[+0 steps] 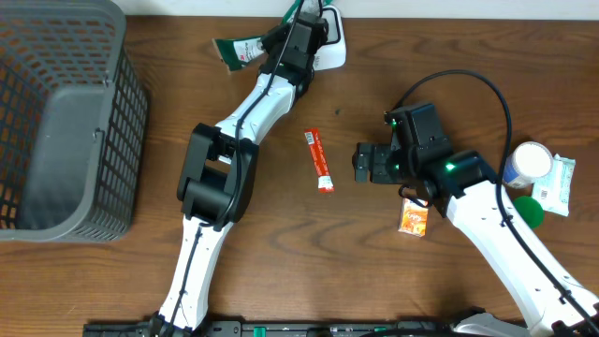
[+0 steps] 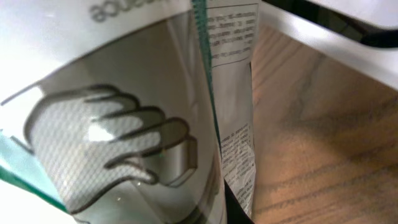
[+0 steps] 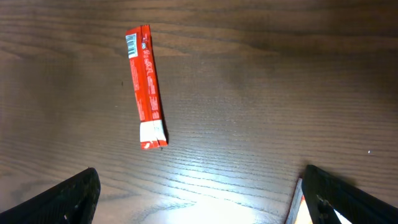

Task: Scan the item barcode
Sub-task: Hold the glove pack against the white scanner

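A green and white pouch (image 1: pixel 239 49) is held at the far edge of the table, with my left gripper (image 1: pixel 284 42) shut on it beside the white scanner (image 1: pixel 333 42). In the left wrist view the pouch (image 2: pixel 124 124) fills most of the frame, its printed back seam facing the camera and hiding my fingers; the scanner's white edge (image 2: pixel 323 31) crosses the top right. My right gripper (image 1: pixel 363 164) hovers open over bare wood at mid-table, nothing between its fingers (image 3: pixel 68 196). A red stick packet (image 3: pixel 146 84) lies ahead of it.
A grey mesh basket (image 1: pixel 65 122) stands at the left. An orange packet (image 1: pixel 415 217) lies by the right arm, its edge (image 3: pixel 297 205) next to the right finger. At the far right sit a white tub (image 1: pixel 529 161), a green lid (image 1: pixel 530 212) and a pale packet (image 1: pixel 560 183).
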Motion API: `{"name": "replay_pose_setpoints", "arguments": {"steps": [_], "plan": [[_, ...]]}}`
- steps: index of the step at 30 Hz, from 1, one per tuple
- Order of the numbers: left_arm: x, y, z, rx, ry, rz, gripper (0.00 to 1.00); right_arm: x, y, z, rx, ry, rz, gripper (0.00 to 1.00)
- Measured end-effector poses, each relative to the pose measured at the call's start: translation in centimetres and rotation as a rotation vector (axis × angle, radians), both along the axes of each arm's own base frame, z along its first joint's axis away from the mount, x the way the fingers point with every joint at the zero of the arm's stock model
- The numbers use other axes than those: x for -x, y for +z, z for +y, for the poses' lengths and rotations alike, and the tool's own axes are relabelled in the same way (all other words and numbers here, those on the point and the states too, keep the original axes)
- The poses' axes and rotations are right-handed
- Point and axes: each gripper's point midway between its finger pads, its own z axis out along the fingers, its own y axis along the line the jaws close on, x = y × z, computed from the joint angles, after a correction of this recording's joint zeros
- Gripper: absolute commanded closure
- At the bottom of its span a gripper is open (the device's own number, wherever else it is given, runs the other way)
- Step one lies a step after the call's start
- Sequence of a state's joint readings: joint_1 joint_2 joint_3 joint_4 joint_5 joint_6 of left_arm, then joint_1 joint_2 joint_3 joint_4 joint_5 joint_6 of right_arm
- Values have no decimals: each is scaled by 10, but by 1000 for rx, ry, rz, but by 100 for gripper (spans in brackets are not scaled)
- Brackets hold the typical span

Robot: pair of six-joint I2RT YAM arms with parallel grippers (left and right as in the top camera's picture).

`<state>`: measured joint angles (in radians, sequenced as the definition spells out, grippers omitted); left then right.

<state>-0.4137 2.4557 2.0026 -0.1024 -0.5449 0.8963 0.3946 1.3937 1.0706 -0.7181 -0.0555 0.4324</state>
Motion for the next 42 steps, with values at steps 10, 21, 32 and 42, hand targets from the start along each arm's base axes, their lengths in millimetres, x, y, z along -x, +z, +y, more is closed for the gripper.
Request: {"name": "replay_pose_setpoints", "arguments": {"steps": [10,21,32,42], "plan": [[3,-1,-3,-26,-7,10,93,0,0,0,0,0,0,1],[-12,40,-5,-169,-22,-135,93,0,0,0,0,0,0,1],[-7,30,-2,-258,-52,-65,93,0,0,0,0,0,0,1],[4,14,-9,-289,-81,8,93,0,0,0,0,0,0,1]]}}
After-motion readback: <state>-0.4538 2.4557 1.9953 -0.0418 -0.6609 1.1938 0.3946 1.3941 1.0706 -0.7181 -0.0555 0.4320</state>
